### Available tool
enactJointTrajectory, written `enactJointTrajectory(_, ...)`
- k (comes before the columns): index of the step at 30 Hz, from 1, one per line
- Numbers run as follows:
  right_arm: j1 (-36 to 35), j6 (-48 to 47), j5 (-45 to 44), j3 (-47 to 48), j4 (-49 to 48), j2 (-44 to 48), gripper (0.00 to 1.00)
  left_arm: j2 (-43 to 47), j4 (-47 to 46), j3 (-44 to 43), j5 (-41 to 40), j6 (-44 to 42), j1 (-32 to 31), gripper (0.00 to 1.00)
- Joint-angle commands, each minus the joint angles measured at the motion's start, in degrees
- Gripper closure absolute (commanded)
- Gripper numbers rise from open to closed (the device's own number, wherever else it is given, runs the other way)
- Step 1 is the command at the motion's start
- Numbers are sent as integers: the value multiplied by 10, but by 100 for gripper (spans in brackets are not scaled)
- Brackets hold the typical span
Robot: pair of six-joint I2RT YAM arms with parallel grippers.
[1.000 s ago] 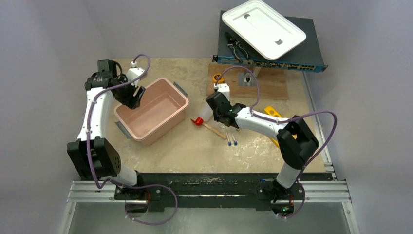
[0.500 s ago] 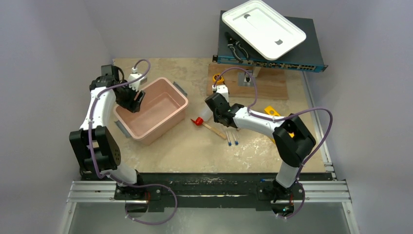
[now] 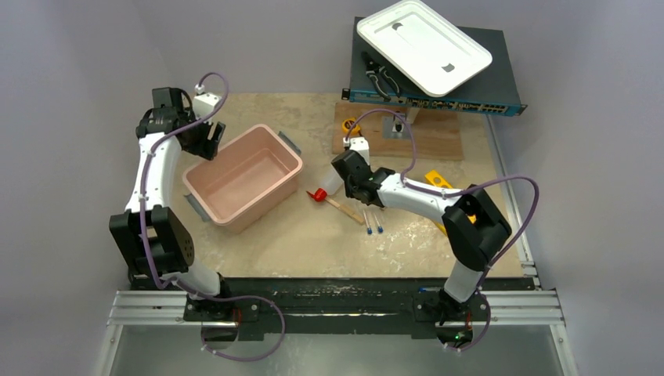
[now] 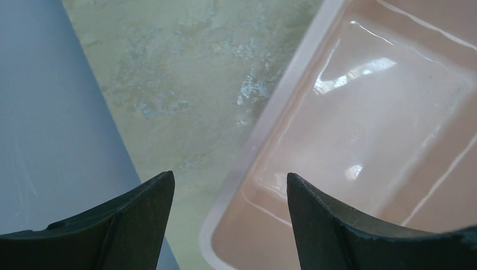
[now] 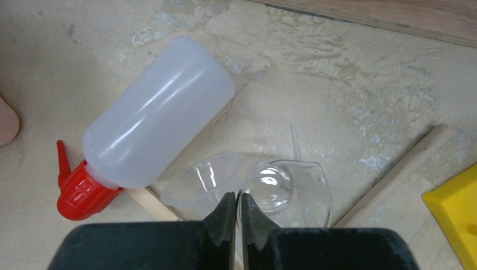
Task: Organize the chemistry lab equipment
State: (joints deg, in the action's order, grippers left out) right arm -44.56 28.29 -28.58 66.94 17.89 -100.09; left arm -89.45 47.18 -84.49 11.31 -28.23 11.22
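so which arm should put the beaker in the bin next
Right. The right gripper is shut on the beaker at its rim, beside the bottle, so it likely only has to lift and carry. The left gripper is open above the bin, holding nothing, away from the beaker.

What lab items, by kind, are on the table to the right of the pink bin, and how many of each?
squeeze bottle: 1
blue-tipped tubes: 2
wooden sticks: 2
clear vessels: 2
yellow rack: 1
Total: 8
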Motion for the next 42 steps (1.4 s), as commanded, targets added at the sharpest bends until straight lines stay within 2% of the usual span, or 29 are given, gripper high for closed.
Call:
enactJointTrajectory(1, 2, 3, -5, -2, 11, 42, 100, -44, -19, -31, -73, 38, -10, 27)
enactJointTrajectory(6, 0, -6, -9, 10, 29, 86, 100, -82, -10, -31, -95, 34, -18, 27)
enactJointTrajectory(10, -4, -14, -4, 29, 45, 119, 100, -92, 1, -19, -68, 23, -18, 33)
enactJointTrajectory(12, -7, -21, 4, 44, 57, 127, 100, -87, 7, -9, -43, 15, -17, 39)
enactJointTrajectory(17, -12, -44, 37, 89, 86, 123, 100, -67, 44, 21, 27, -10, -19, 69)
enactJointTrajectory(21, -25, -62, 57, 118, 96, 117, 100, -36, 55, 67, 37, -38, -18, 77)
enactJointTrajectory(30, -86, -103, 75, 298, 148, 45, 100, 56, 68, 168, 53, -61, -19, 77)
enactJointTrajectory(36, -131, -122, 88, 476, 196, -64, 100, 97, 68, 218, 73, -84, -19, 76)
enactJointTrajectory(42, -142, -124, 114, 568, 217, -149, 100, 132, 52, 258, 76, -123, -19, 75)
